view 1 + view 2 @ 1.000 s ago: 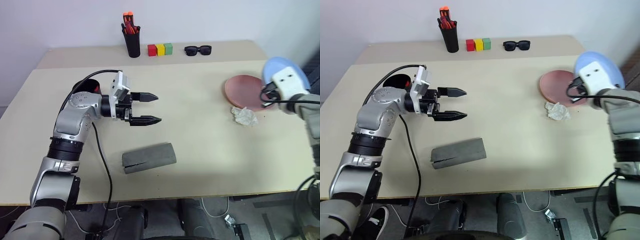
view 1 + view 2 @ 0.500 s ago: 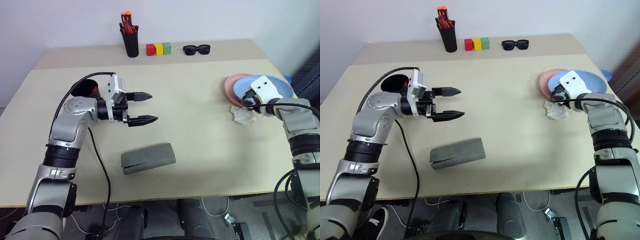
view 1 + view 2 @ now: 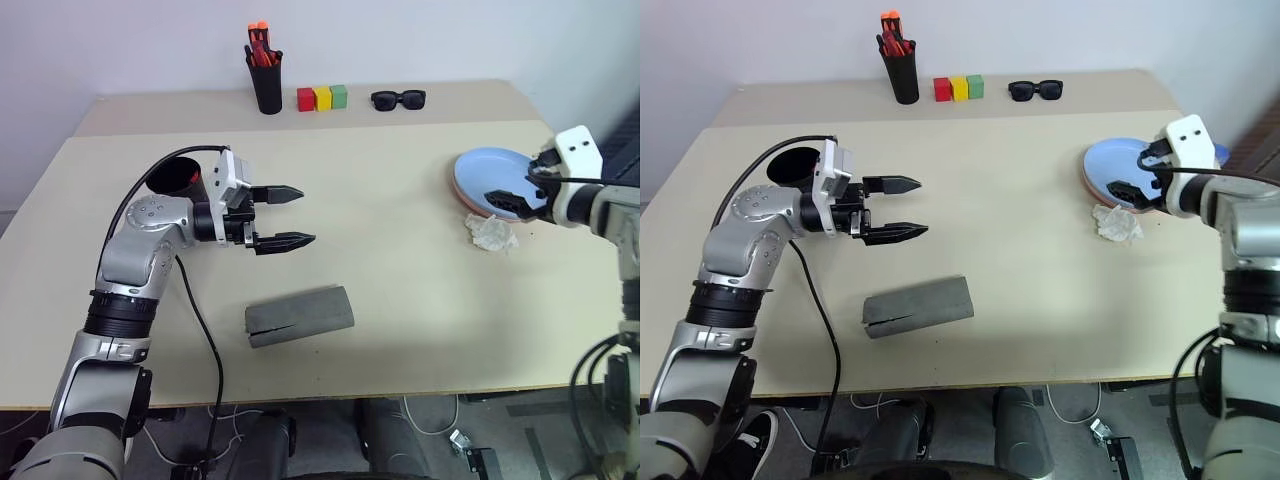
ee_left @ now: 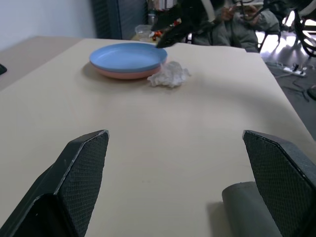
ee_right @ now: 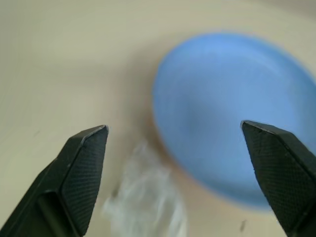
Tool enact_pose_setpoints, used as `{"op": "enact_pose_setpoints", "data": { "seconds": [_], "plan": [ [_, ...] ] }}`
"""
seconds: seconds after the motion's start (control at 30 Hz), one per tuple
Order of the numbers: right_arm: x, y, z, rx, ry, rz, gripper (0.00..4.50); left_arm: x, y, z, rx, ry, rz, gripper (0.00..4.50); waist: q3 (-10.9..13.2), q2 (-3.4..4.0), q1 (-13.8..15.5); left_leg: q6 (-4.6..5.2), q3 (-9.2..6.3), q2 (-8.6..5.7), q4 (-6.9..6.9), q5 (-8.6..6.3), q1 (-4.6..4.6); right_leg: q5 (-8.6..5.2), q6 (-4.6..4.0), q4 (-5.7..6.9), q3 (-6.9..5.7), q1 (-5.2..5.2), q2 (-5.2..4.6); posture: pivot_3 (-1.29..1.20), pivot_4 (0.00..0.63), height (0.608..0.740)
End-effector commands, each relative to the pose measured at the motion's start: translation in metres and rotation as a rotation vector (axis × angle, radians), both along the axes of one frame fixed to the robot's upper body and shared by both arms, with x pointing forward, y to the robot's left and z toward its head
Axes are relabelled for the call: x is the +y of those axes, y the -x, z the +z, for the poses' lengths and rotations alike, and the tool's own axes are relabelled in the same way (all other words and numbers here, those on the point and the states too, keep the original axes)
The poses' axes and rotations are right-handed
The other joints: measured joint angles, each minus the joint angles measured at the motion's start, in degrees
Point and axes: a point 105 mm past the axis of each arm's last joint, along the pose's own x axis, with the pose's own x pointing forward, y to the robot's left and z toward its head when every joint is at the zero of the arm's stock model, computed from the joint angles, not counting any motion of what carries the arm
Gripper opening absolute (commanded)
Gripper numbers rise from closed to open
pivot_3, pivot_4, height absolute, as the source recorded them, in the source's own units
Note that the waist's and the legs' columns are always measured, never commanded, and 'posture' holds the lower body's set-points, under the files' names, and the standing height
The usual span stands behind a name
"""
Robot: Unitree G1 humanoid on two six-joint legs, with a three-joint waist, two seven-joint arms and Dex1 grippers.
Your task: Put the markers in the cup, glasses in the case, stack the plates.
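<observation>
Blue plastic sat on pink: in the left eye view the blue plate (image 3: 497, 172) lay stacked on the pink plate (image 3: 472, 203), whose rim peeked out beneath it near the table's (image 3: 400, 300) right edge. My right gripper (image 3: 515, 200) hung over the near rim with its fingers spread, holding nothing. A crumpled tissue (image 3: 490, 232) lay just beside the stack.

In the right eye view my left gripper (image 3: 902, 207) hovered above the table, fingers apart and empty. The grey case (image 3: 917, 306) lay shut in front of it, and the black cup (image 3: 792, 166) stood behind my left arm; I could not see what was inside it. At the back stood a pen holder (image 3: 904, 75), coloured blocks (image 3: 958, 88) and sunglasses (image 3: 1035, 90).

From the left wrist view the plates showed low and flat, one nested on the other, the tissue touching or nearly touching them.

The right wrist view was blurred, but the blue plate seemed to lie between my spread fingertips.

I judged the plates light, stiff and smooth, apt to slide, so any nudge should pinch the rim. The case looked rigid and best taken across its narrow width.
</observation>
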Motion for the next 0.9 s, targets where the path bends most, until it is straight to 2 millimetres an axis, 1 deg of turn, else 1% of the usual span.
{"op": "enact_pose_setpoints", "data": {
  "seconds": [0.03,0.13,0.27,0.47,0.53,0.57,0.7,0.8,0.83,0.9],
  "plan": [
    [0.002,0.01,-0.001,0.021,-0.002,-0.003,4.4,-0.002,0.002,0.01,-0.04,0.012,-0.023,4.5,0.0,0.0,-0.1,0.0,0.0,0.0,0.01,0.0,0.0,0.0,0.0,0.01,0.0,0.0,0.0,0.0,0.15,0.74],
    [0.001,0.011,-0.014,0.047,0.009,-0.027,4.4,-0.004,0.001,0.01,-0.038,0.009,-0.03,4.5,0.0,0.0,-0.4,0.0,0.02,0.0,0.01,0.0,0.02,0.0,0.0,0.04,0.01,0.0,0.0,0.0,0.15,0.74],
    [0.004,0.007,-0.025,0.056,-0.001,-0.032,4.4,-0.004,0.001,0.011,-0.038,0.009,-0.032,4.5,0.0,0.0,-0.3,0.0,0.02,0.02,0.01,0.0,0.04,0.0,0.0,0.04,0.01,0.0,0.02,0.0,0.15,0.74],
    [0.013,-0.008,-0.043,0.067,-0.061,-0.036,4.4,-0.001,0.002,0.011,-0.042,-0.001,-0.02,4.5,0.0,0.0,-0.3,0.0,0.02,0.01,0.01,0.0,0.02,0.0,0.0,0.02,0.01,0.0,0.0,0.0,0.15,0.74],
    [0.015,-0.01,-0.048,0.073,-0.055,-0.034,3.86,0.0,0.003,0.011,-0.041,-0.001,-0.016,4.5,0.0,0.0,-0.2,0.0,0.02,0.01,0.01,0.0,0.01,0.0,0.0,0.02,0.01,-0.01,0.0,0.0,0.15,0.74],
    [0.015,-0.011,-0.047,0.066,-0.059,-0.036,3.63,0.001,0.004,0.011,-0.039,-0.002,-0.014,4.5,0.0,0.0,-0.2,0.0,0.02,0.01,0.01,0.0,0.0,0.0,0.0,0.01,0.01,-0.01,0.0,0.0,0.15,0.74],
    [0.014,-0.013,-0.044,0.054,-0.047,-0.028,1.7,0.002,0.005,0.01,-0.037,-0.003,-0.008,4.5,0.0,0.0,-0.2,0.0,0.02,0.01,0.01,0.0,0.01,0.0,0.0,0.01,0.01,-0.01,0.0,0.0,0.15,0.74],
    [0.014,-0.011,-0.036,0.04,-0.059,-0.01,0.18,0.003,0.005,0.009,-0.035,-0.003,-0.005,4.5,0.0,0.0,-0.3,0.0,0.02,0.01,0.01,0.0,0.02,0.0,0.0,0.01,0.01,0.0,0.0,0.0,0.15,0.74],
    [0.016,-0.01,-0.031,0.028,-0.059,0.009,0.08,0.003,0.005,0.01,-0.034,-0.002,-0.005,4.5,0.0,0.0,-0.3,0.0,0.02,0.01,0.01,0.0,0.01,0.0,0.0,0.01,0.01,0.0,0.0,0.0,0.15,0.74],
    [0.031,-0.005,-0.007,-0.027,-0.109,0.111,0.08,0.002,0.004,0.01,-0.037,0.003,-0.004,4.5,0.0,0.02,-0.3,0.0,0.02,0.01,0.01,0.0,0.01,0.0,0.0,0.01,0.01,-0.01,0.0,0.0,0.15,0.74]
  ]
}}
